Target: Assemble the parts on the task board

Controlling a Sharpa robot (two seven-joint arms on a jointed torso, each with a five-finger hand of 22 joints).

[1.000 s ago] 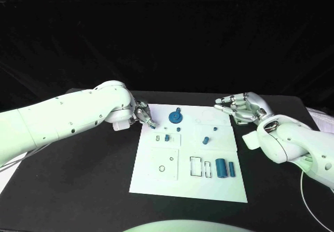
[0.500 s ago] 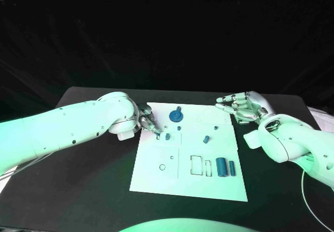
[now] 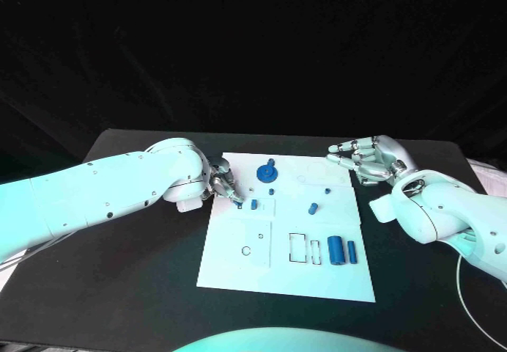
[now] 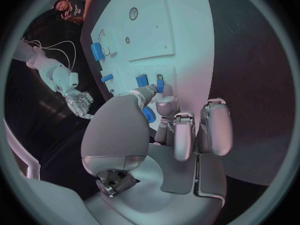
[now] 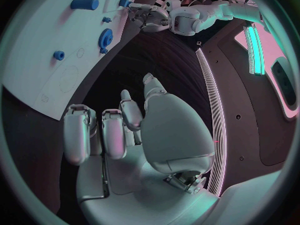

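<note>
The white task board lies mid-table. On it are a blue gear, two small pegs, a short blue piece, a cylinder and a slim bar. My left hand is at the board's upper left edge. Its thumb and a finger hold a small blue piece at a slot. My right hand hovers off the board's upper right corner, loosely bent and holding nothing.
The board carries outlined recesses: rectangular slots left of the cylinder and a small ring hole. The black table runs round the board on all sides. White cables trail at the right edge.
My left hand's fingertips have crept a little down the board's edge, bringing the held small blue piece to its slot. The right hand has stayed in place.
</note>
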